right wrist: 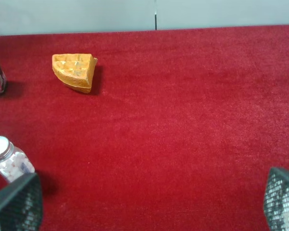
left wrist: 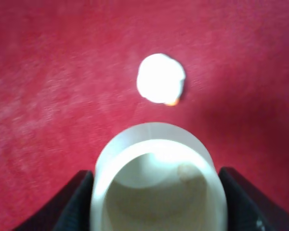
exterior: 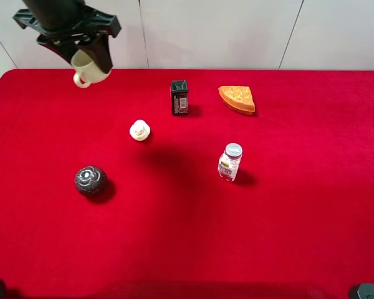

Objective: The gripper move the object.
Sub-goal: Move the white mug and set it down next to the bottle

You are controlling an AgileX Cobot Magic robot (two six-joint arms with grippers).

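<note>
Exterior high view shows you the left gripper [exterior: 92,61] clamped on the cream mug [exterior: 86,73], held up over the red table's [exterior: 187,237] far left corner; pickup looks done; set-down remains; your right gripper [right wrist: 147,202] hangs wide open, empty.
</note>
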